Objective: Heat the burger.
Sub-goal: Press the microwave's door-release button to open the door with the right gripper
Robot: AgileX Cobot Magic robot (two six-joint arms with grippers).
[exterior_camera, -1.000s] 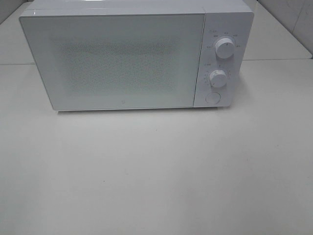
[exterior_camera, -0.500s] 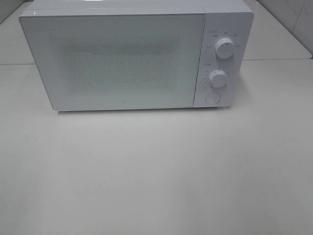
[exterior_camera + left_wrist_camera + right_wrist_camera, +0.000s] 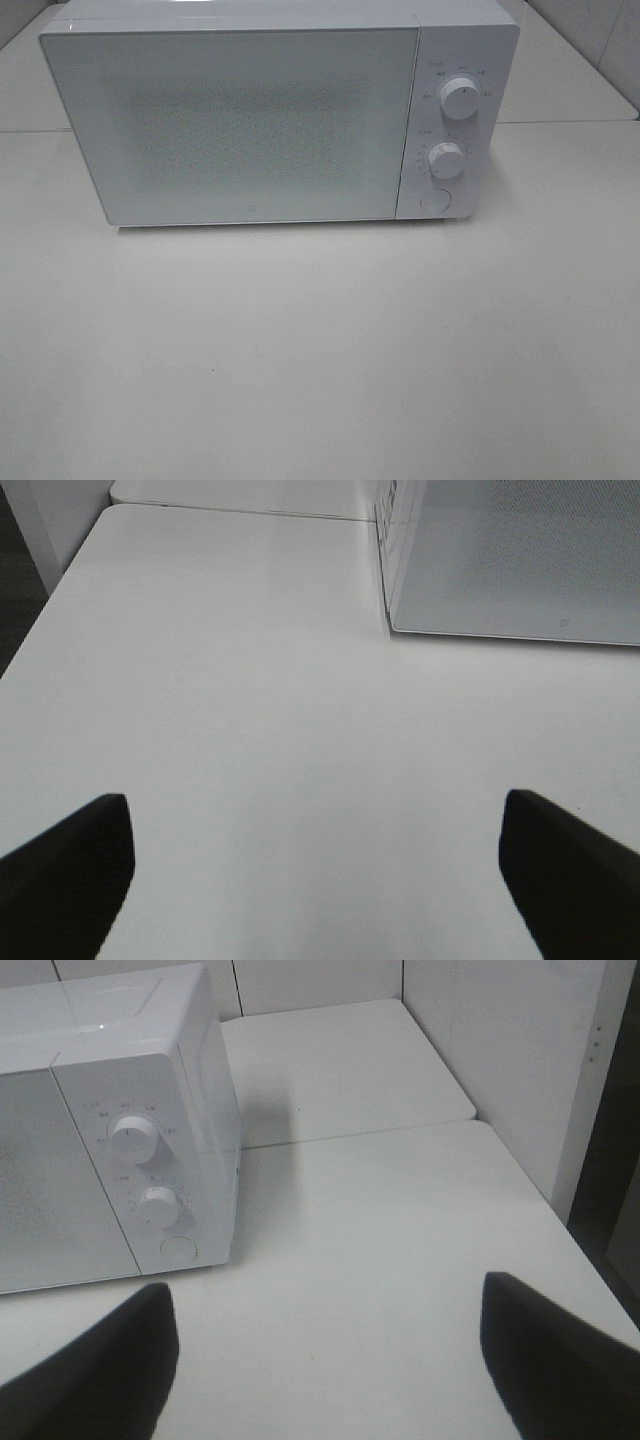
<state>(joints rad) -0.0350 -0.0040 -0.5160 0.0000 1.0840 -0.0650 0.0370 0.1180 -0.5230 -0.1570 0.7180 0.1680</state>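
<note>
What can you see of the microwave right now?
The microwave is a white, glossy box standing upright on the white table, facing the high camera. Its door is shut, with a dotted mesh window and a small logo low in the middle; nothing inside shows through. On the panel right of the door sit an upper knob, a lower knob and a round button. Only the table touches it.

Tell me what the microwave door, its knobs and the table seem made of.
Microwave door: glossy white glass or plastic, judging by faint reflections; a dotted mesh shows through. Knobs: smooth white plastic, probably. Table: white laminate-like top with a soft sheen.
</note>
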